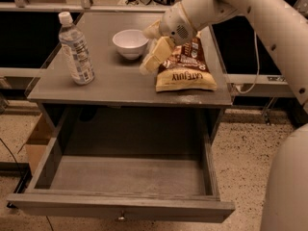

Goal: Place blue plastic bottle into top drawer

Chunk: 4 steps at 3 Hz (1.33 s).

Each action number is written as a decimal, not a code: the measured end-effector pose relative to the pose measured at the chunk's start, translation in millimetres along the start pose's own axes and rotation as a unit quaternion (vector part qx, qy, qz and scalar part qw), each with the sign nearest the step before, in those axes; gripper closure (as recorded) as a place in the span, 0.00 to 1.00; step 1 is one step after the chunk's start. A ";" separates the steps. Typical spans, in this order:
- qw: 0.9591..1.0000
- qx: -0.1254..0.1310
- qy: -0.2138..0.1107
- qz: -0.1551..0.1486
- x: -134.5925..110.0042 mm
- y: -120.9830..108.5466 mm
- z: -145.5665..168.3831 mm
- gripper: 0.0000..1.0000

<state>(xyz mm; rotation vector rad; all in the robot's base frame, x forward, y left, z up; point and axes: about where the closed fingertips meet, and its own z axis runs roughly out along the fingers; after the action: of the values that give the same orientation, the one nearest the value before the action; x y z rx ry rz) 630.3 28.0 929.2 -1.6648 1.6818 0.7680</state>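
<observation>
While the blue plastic bottle [76, 49] is standing upright at the left of the grey tabletop [120, 83], well apart from the gripper [146, 52], the reach seems already begun. The gripper is hovering between the round white bowl [130, 42] and the crinkly chip bag [185, 71], its cream fingers spread, holding nothing. It is needing to cross leftward past the bowl and close on the bottle's smooth clear body. The top drawer [120, 207] is sitting pulled open below, shallow and flat-floored.

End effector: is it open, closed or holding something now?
End effector: over the table, between white bowl and snack bag; open, holding nothing. The blue plastic bottle stands apart from it.
</observation>
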 end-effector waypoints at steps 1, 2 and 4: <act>1.000 0.000 0.000 0.000 0.0 0.0 0.1 0.00; 1.000 -0.019 -0.007 -0.017 -10.8 -6.3 26.1 0.00; 0.998 -0.051 -0.022 -0.042 -33.1 -18.5 67.1 0.00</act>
<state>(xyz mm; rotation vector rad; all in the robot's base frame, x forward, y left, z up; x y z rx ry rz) 651.2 100.6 913.9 -1.7630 1.5565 0.8547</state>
